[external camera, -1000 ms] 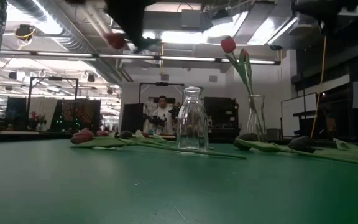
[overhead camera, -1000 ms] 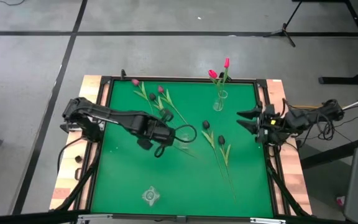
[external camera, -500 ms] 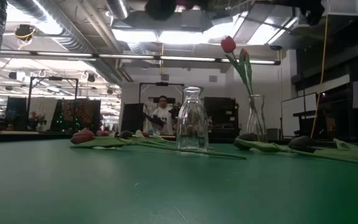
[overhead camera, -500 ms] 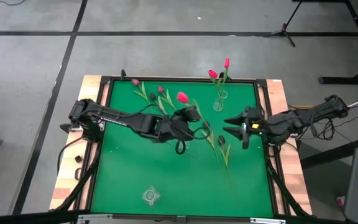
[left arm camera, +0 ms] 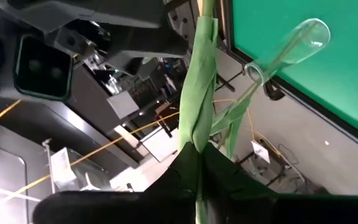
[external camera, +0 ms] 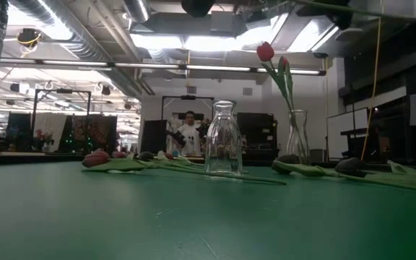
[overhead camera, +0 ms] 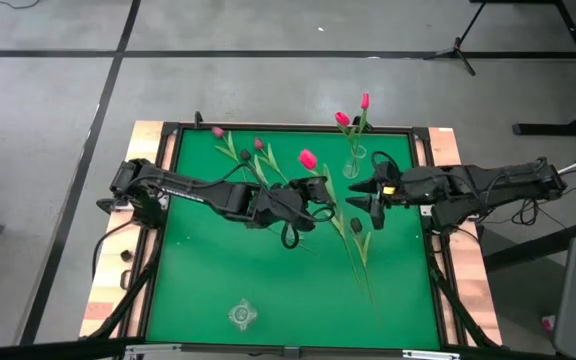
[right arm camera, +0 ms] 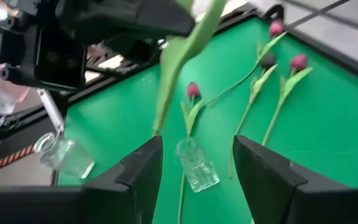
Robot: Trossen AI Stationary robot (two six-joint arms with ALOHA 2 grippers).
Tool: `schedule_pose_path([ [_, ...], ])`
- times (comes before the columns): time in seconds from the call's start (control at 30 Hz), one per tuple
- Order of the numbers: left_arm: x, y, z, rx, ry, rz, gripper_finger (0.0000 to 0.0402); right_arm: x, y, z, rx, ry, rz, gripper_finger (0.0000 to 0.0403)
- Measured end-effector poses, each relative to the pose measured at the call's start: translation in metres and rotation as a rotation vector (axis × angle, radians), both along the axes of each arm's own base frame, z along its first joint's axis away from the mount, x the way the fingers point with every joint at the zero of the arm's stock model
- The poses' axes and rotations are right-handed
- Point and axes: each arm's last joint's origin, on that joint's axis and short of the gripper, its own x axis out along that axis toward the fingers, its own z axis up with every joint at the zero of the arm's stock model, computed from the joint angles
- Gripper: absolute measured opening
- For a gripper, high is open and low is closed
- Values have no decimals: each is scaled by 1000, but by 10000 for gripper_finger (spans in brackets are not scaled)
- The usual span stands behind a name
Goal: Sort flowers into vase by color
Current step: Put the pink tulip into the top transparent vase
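Vase (overhead camera: pixel 352 160) — two pink-red tulips (overhead camera: pixel 353 112) inside

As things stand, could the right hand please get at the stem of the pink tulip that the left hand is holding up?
Probably yes: the right hand is open, facing the pink tulip held by the left hand, and nothing sits between them.

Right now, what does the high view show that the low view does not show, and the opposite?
Only the high view shows the left gripper shut on a lifted pink-red tulip, with the open right gripper close beside it. Only the low view shows a person in the room behind the table. Both show the vase holding pink-red tulips and other tulips lying on the green mat.
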Motion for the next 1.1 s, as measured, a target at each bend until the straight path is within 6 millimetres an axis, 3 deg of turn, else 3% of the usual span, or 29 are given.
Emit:
schedule_pose_path([
  [0.4,1,-1,0,28,34,-52,0,24,-19,-14,131,108,120,252],
  [0.57,2,1,0,22,46,-90,0,22,-16,-15,166,126,200,244],
  [0.9,2,6,-3,7,78,-129,0,-2,-14,-15,205,221,296,241],
  [1.1,4,6,-6,23,115,-192,0,4,-12,-16,220,206,335,241],
])
